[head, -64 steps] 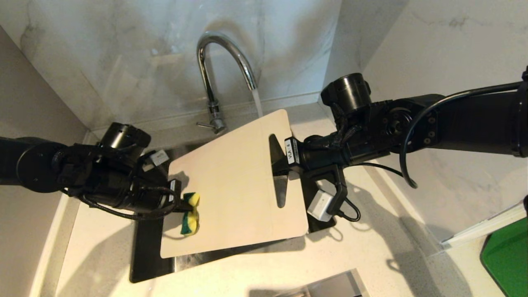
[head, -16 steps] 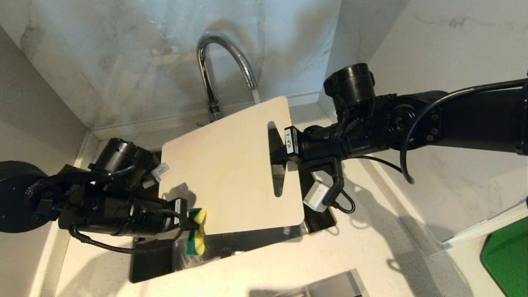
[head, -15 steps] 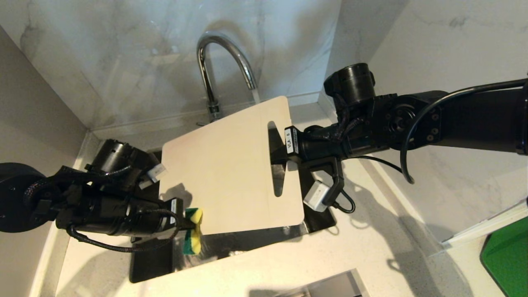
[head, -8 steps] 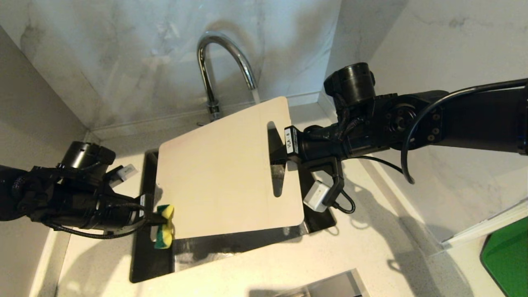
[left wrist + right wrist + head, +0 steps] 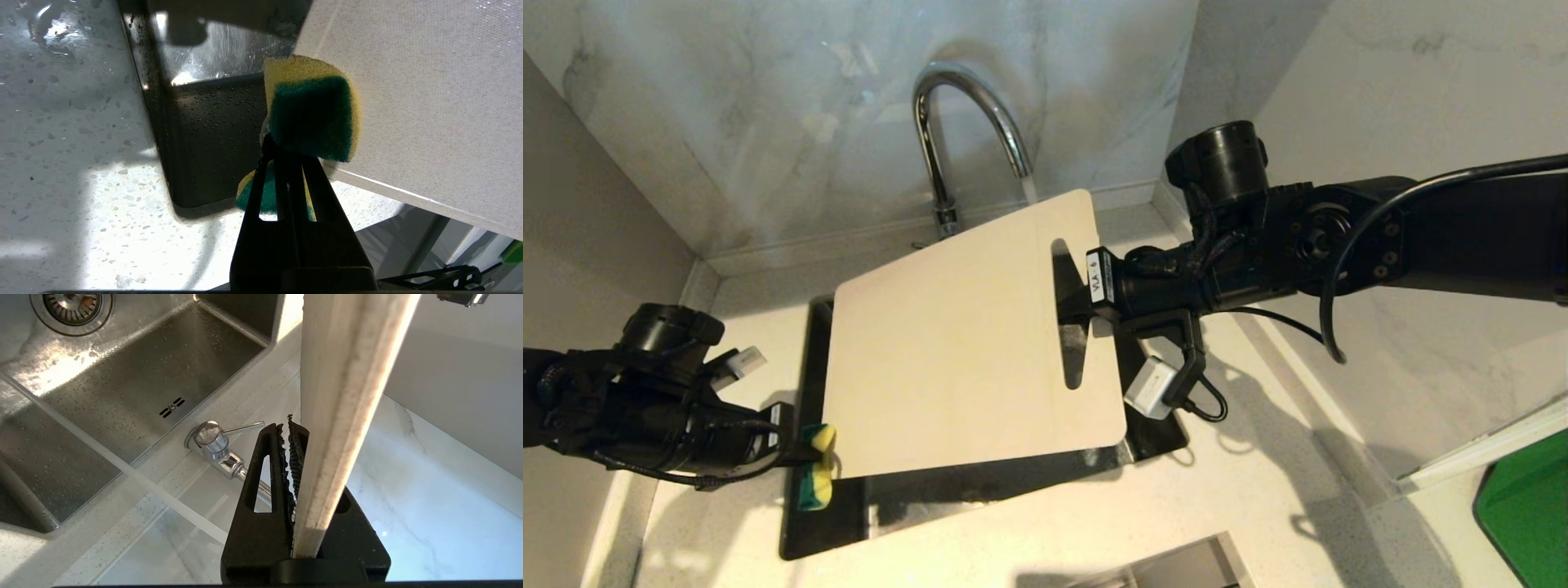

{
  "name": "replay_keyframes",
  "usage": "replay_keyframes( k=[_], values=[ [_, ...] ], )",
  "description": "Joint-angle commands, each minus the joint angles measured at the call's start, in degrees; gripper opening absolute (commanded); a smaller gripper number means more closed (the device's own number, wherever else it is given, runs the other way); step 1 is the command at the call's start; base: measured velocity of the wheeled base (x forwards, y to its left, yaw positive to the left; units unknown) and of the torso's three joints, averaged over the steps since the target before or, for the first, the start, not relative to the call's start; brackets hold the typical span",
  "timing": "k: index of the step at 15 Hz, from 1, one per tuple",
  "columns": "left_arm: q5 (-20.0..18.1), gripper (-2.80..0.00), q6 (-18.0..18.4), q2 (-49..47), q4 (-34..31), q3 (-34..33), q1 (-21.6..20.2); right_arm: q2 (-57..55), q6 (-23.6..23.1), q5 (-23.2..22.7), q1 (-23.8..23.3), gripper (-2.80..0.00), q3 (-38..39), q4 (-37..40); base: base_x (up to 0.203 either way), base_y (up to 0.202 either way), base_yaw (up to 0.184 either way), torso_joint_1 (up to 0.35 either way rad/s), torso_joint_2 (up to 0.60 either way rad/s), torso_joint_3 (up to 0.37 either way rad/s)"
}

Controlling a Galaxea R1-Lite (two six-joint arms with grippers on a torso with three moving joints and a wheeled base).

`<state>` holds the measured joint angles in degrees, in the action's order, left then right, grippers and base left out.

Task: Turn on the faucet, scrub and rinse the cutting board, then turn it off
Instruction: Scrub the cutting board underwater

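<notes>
- Left gripper point(image 5: 796, 457), clamped on the green-and-yellow sponge point(image 5: 815, 467), has swung left since a second ago: then it sat at the near edge of the cutting board point(image 5: 964, 343), now the sponge is just off the board's near-left corner, over the sink point(image 5: 796, 523) rim.
- Wrist view: sponge pinched at its middle, corner of the board right beside it; contact unclear.
- Right gripper point(image 5: 1072, 314) has not moved, closed on the board's slotted short end, holding it tilted over the sink.
- Faucet point(image 5: 947, 139) runs; stream drops behind the board's far-right corner into the basin.
- Judgement: scrub stroke looks finished or resetting; scrubbing likely still under way, faucet lever point(image 5: 241, 428) not yet shut off.
- Surface: pale speckled countertop point(image 5: 1094, 523), wet patches beside the dark sink; steel basin beaded with droplets, drain point(image 5: 71, 306) visible.
- Room: marbled wall panels point(image 5: 727, 122) meet in a corner behind the faucet; green object point(image 5: 1527, 506) at the near right.
</notes>
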<state>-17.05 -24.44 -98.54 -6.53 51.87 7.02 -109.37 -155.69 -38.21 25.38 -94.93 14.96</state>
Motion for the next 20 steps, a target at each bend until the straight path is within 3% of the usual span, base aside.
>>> replay_keyframes(
  k=[1, 5, 9, 13, 15, 17, 20],
  values=[
    [0.00, -2.80, -0.18, 0.90, 0.01, 0.18, -0.34, 0.30, -0.93, -0.20, -0.07, -2.80, 0.01, 0.07, 0.000, 0.000, 0.000, 0.000, 0.00, 0.000],
    [-0.08, -2.80, -0.40, 4.58, 2.26, 2.29, -0.28, 0.57, -0.84, -0.20, -0.07, -2.80, 0.01, 0.07, 0.000, 0.000, 0.000, 0.000, 0.00, 0.000],
    [-0.09, -2.80, -2.13, 6.25, -2.72, 9.94, 2.83, 0.57, -0.84, -0.20, -0.07, -2.80, 0.71, 0.07, 0.000, 0.000, 0.000, 0.000, 0.00, 0.000],
    [0.05, -2.80, -7.96, 6.42, -12.62, 24.59, 12.32, 0.76, -0.93, -0.29, 0.02, -2.80, 1.78, -0.01, 0.000, 0.000, 0.000, 0.000, 0.00, 0.000],
    [0.82, -2.80, -9.82, 5.28, -16.99, 31.91, 19.46, 1.00, -0.93, -0.29, 0.25, -2.80, 3.05, -0.22, 0.000, 0.000, 0.000, 0.000, 0.00, 0.000],
    [4.43, -2.80, -10.65, 1.93, -19.41, 38.81, 25.92, 1.39, -0.61, -0.21, 0.86, -2.80, 4.54, -2.63, 0.000, 0.000, 0.000, 0.000, 0.00, 0.000],
    [10.66, -2.80, -10.92, -4.55, -23.12, 47.29, 32.05, 2.09, 0.82, -0.20, 0.99, -2.80, 6.70, -4.98, 0.000, 0.000, 0.000, 0.000, 0.00, 0.000]
  ],
)
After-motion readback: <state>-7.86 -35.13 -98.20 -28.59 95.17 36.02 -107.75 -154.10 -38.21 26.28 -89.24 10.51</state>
